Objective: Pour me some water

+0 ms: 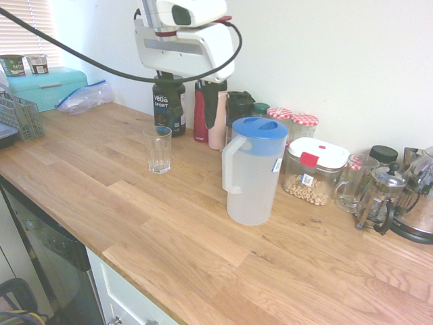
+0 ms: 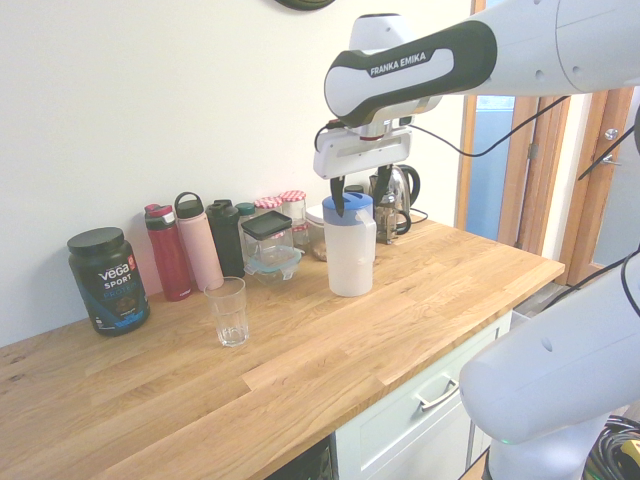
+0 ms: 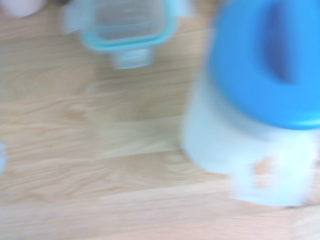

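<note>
The gripper [image 2: 349, 204] hangs released, empty, just above the jug [image 2: 350, 246], whose blue lid [image 1: 259, 127] is shut. In the first exterior view the jug stands mid-counter, its side handle [image 1: 230, 164] at 9 o'clock and the drinking glass [image 1: 158, 149] at 10 o'clock, well apart. It looks nearly full, so probably heavy, smooth and slippery; the handle seems the surest hold. Bare worktop [image 1: 169, 223] lies between them; jars [image 1: 293, 126] crowd at 1 o'clock.
</note>
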Robot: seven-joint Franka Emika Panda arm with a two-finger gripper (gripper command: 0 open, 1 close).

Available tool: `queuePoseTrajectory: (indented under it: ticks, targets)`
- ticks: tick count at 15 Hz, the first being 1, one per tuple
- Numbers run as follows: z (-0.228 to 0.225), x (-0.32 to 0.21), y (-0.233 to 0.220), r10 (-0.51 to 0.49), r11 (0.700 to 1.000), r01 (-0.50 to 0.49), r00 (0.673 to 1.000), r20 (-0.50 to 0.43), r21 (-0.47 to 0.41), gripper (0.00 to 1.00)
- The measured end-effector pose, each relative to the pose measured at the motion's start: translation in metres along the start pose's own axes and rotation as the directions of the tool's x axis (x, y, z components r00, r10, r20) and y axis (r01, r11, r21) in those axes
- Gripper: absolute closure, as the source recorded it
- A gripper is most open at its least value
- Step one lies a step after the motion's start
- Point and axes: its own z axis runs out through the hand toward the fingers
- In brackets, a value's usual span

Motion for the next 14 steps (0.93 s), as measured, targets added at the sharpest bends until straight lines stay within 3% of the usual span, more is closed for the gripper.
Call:
queuePoseTrajectory:
  ticks: [6, 7, 14]
  targets:
    - [0.059, 0.037, 0.007, -0.024, 1.000, 0.025, 1.000, -0.004, 0.013, 0.00]
    - [0.071, 0.041, 0.003, -0.025, 1.000, 0.025, 1.000, -0.006, 0.011, 1.00]
    - [0.100, 0.047, -0.003, -0.027, 1.000, 0.027, 1.000, 0.010, -0.005, 1.00]
